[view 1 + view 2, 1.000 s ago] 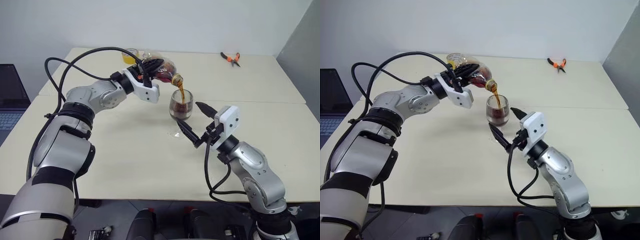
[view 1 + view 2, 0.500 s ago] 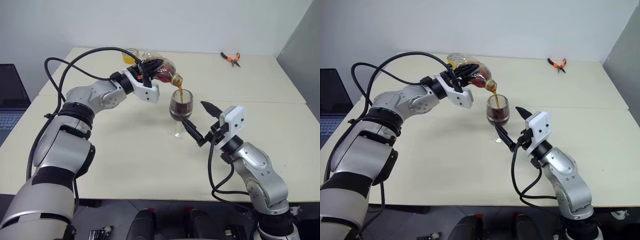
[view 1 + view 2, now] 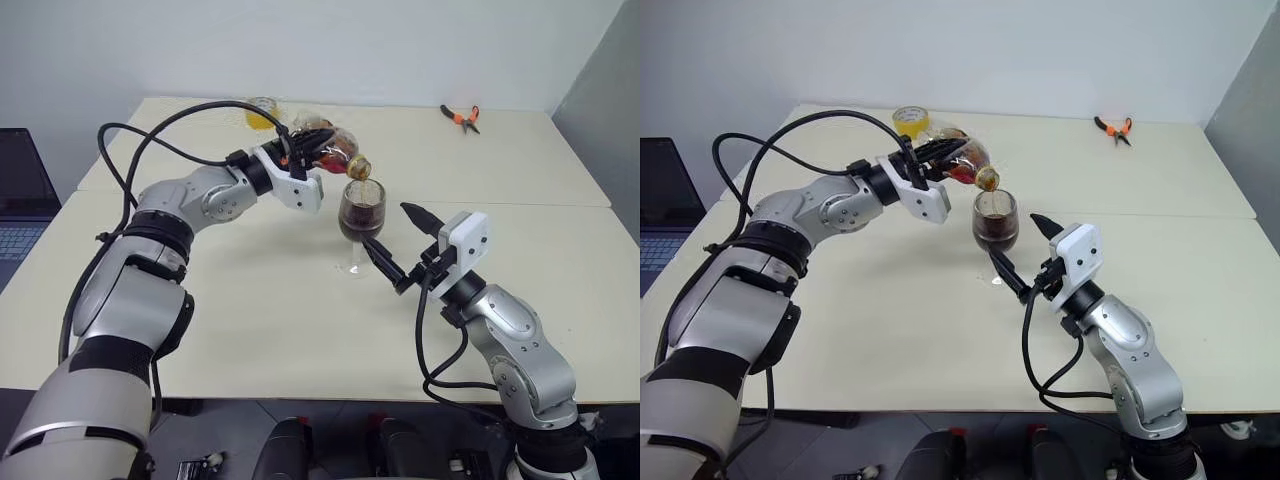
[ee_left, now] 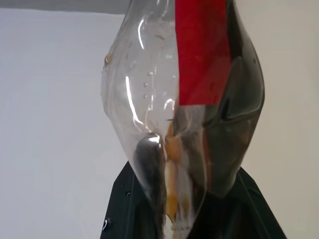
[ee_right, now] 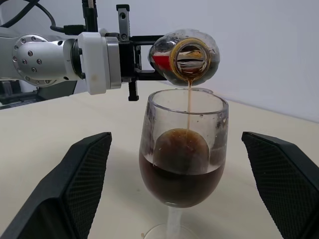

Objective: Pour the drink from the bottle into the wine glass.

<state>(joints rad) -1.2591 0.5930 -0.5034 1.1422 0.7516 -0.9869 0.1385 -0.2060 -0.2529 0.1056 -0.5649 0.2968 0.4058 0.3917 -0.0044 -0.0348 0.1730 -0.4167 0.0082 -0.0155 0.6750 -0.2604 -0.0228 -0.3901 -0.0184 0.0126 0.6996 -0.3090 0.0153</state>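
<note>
bottle (image 3: 335, 150) tipped over wine glass (image 3: 361, 212), pliers (image 3: 461, 116) far behind.

one bottle (image 3: 335, 148), one wine glass (image 3: 361, 212) – one pliers (image 3: 461, 116)

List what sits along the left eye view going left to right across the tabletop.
Laptop → yellow tape roll → left gripper shut on the bottle → wine glass → right gripper, open → orange-handled pliers.
</note>
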